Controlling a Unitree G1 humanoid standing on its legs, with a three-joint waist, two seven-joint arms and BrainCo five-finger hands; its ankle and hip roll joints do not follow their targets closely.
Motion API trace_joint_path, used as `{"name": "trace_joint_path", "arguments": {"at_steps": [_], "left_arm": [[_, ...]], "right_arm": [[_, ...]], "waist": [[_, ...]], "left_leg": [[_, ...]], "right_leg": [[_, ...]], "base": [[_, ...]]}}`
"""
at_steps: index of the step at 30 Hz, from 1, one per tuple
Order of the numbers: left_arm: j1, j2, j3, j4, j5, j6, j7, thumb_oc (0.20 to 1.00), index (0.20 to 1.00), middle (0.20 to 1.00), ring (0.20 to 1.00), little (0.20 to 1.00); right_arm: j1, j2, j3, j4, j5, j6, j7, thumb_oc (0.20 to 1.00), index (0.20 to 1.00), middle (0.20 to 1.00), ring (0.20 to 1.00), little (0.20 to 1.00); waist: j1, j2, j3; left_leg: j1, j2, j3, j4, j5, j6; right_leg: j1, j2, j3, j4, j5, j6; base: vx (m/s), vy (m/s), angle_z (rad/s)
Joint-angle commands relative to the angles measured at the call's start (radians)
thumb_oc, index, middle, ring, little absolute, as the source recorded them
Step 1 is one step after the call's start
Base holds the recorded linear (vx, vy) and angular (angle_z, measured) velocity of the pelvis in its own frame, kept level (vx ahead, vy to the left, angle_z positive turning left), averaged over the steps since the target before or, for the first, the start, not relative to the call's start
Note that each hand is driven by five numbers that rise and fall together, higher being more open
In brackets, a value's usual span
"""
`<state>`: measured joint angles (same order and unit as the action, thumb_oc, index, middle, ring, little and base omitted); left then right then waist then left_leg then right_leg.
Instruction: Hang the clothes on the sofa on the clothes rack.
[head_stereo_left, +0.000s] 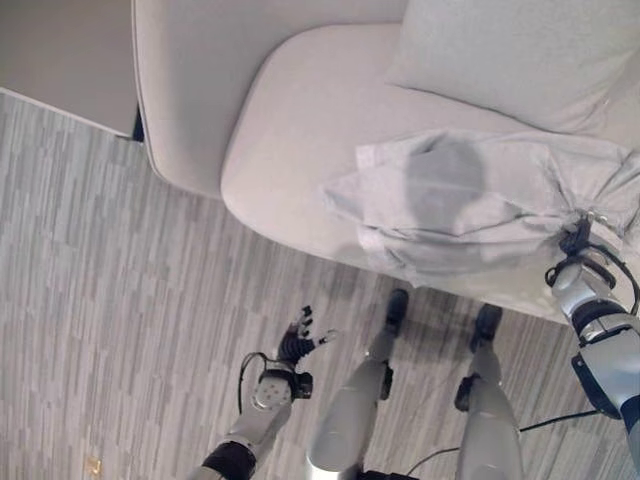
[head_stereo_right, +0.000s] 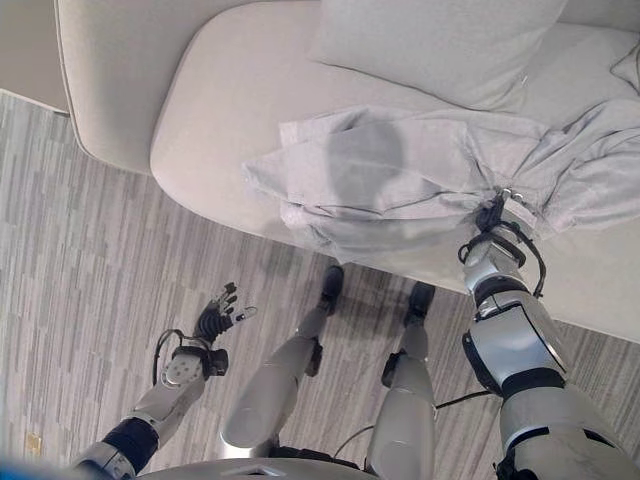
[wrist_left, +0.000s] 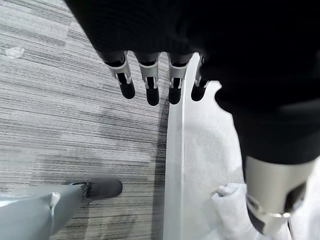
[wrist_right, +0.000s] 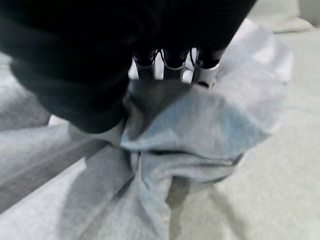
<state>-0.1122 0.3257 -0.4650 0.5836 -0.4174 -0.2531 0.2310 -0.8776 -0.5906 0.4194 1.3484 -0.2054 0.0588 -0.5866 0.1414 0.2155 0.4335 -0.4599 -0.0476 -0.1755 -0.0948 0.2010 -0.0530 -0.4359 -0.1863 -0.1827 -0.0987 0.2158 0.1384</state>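
Right wrist view: my right hand (wrist_right: 165, 65) has its fingers curled into a bunched fold of the grey garment (head_stereo_left: 480, 205), which lies crumpled on the sofa (head_stereo_left: 300, 120) seat below a cushion (head_stereo_left: 520, 55). My left hand (head_stereo_left: 298, 343) hangs over the floor (head_stereo_left: 100, 300), fingers straight and relaxed

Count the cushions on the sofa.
1 for sure: a cushion at the back of the sofa, behind the grey garment. A pale corner at the right eye view's right edge may be another.
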Motion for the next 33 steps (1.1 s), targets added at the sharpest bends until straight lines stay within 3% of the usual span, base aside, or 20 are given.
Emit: {"name": "trace_joint_path", "arguments": {"at_steps": [1,8,15,21,28,33], "left_arm": [[-0.014,0.056,0.010,-0.036,0.017,-0.037,0.030,1.000,1.000,1.000,1.000,1.000],[-0.057,0.159,0.137,-0.206,0.035,-0.072,0.090,1.000,1.000,1.000,1.000,1.000],[-0.126,0.232,0.233,-0.314,0.057,-0.082,0.126,1.000,1.000,1.000,1.000,1.000],[-0.219,0.305,0.285,-0.424,0.106,-0.076,0.118,1.000,1.000,1.000,1.000,1.000],[-0.409,0.348,0.227,-0.426,0.176,-0.068,0.126,1.000,1.000,1.000,1.000,1.000],[-0.570,0.392,0.129,-0.380,0.230,-0.063,0.132,1.000,1.000,1.000,1.000,1.000]], "right_arm": [[0.075,0.005,-0.004,-0.001,0.070,-0.007,0.000,0.200,0.200,0.200,0.200,0.200],[0.195,-0.042,-0.085,-0.087,0.077,-0.009,-0.045,0.200,0.200,0.200,0.200,0.200],[0.286,-0.016,-0.116,-0.145,0.061,-0.006,-0.042,0.200,0.200,0.200,0.200,0.200],[0.397,-0.040,-0.090,-0.205,-0.100,0.024,-0.003,0.200,0.200,0.200,0.200,0.200],[0.419,-0.134,-0.055,-0.296,-0.259,0.046,0.026,0.200,0.200,0.200,0.200,0.200],[0.414,-0.229,-0.044,-0.337,-0.319,0.045,0.016,0.200,0.200,0.200,0.200,0.200]], "waist": [[-0.006,-0.016,0.057],[-0.036,-0.029,0.068],[-0.055,-0.037,0.065],[-0.080,-0.053,0.055],[-0.118,-0.080,0.050],[-0.145,-0.099,0.051]], "left_leg": [[-0.036,-0.034,-0.003,0.008,-0.021,-0.030],[-0.038,-0.026,0.012,0.008,-0.029,-0.036],[-0.037,-0.022,0.019,0.008,-0.035,-0.039],[-0.033,-0.018,0.025,0.008,-0.043,-0.042],[-0.047,-0.013,0.033,0.008,-0.038,-0.048],[-0.055,-0.009,0.040,0.008,-0.036,-0.051]], "right_leg": [[0.019,-0.081,0.087,0.021,-0.013,0.095],[0.009,-0.076,0.096,0.020,-0.013,0.100],[0.002,-0.074,0.109,0.020,-0.015,0.097],[0.002,-0.074,0.114,0.018,-0.017,0.100],[-0.018,-0.075,0.120,0.015,-0.006,0.105],[-0.030,-0.073,0.126,0.015,0.001,0.112]], "base": [[0.00,0.000,0.00],[-0.01,-0.003,-0.02],[0.00,-0.004,-0.03],[0.00,0.000,0.00],[-0.01,-0.006,-0.02],[-0.02,-0.014,-0.07]]}}
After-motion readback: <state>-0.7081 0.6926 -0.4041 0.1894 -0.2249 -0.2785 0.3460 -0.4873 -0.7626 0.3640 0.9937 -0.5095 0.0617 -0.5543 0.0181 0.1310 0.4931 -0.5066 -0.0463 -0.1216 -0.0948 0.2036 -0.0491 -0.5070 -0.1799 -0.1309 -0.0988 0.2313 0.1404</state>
